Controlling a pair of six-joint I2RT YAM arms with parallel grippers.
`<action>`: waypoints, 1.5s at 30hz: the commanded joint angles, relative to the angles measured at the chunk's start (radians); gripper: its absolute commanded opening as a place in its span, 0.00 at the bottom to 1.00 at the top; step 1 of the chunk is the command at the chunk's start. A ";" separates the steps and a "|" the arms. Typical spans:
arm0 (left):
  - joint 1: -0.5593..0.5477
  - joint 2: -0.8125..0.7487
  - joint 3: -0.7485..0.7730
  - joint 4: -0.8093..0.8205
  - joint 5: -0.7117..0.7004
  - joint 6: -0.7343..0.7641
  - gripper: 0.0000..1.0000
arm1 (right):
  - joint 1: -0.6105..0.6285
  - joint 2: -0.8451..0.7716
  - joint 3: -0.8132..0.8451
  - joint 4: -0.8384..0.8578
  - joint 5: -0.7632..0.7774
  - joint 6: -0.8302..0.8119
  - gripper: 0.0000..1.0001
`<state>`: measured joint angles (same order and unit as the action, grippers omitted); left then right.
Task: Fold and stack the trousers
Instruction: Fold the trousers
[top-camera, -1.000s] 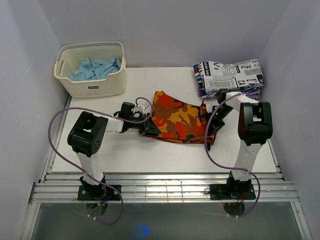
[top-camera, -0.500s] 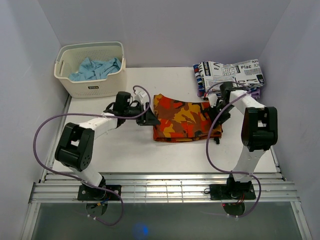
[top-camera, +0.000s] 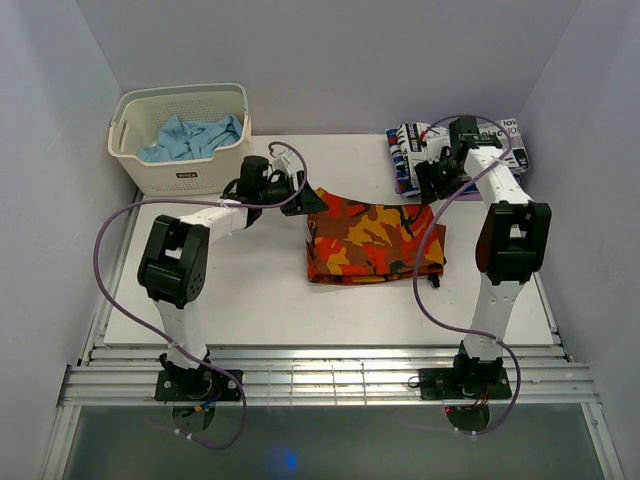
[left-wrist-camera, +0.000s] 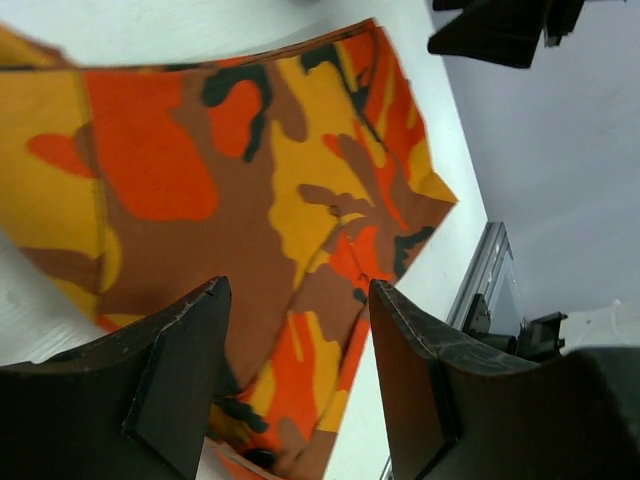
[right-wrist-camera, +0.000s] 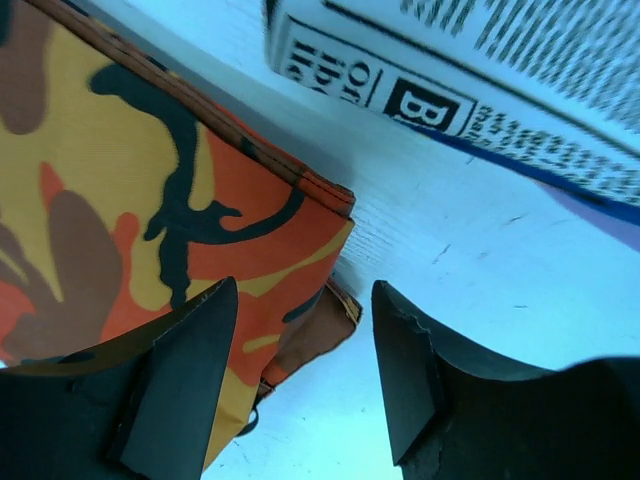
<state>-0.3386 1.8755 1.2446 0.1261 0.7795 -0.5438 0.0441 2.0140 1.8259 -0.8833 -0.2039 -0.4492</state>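
The orange, yellow and brown camouflage trousers (top-camera: 372, 240) lie folded in a rough rectangle in the middle of the white table. My left gripper (top-camera: 308, 198) hovers open just beyond their far left corner, nothing between its fingers. In the left wrist view the camouflage trousers (left-wrist-camera: 230, 180) fill the scene under the open left gripper (left-wrist-camera: 300, 380). My right gripper (top-camera: 428, 183) is open above the far right corner, beside the stack of folded trousers (top-camera: 480, 150) topped by a newsprint pair. The right wrist view shows that corner of the camouflage trousers (right-wrist-camera: 120, 200), the newsprint trousers (right-wrist-camera: 480, 70) and the empty right gripper (right-wrist-camera: 305, 370).
A cream plastic basket (top-camera: 180, 180) stands at the back left with a blue garment (top-camera: 190, 138) inside. The right arm reaches partly over the stack. Grey walls close in the table on three sides, and a metal rail runs along the near edge.
Both grippers opened and let go of the camouflage trousers, which now lie flat. Both arms drew back toward the far side, the right one up to the stack.
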 joint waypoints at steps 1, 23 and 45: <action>0.024 0.002 0.032 0.066 -0.025 -0.051 0.68 | -0.019 0.087 0.023 -0.083 0.034 0.122 0.62; -0.003 -0.306 -0.113 -0.471 -0.277 0.840 0.89 | -0.098 0.198 0.022 -0.100 -0.333 0.202 0.12; -0.295 -0.533 -0.327 -0.338 -0.621 1.166 0.98 | -0.098 0.011 -0.053 -0.163 -0.470 0.198 0.08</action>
<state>-0.5598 1.4319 0.9852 -0.3103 0.2707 0.4778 -0.0505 2.0125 1.7874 -1.0157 -0.6548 -0.2462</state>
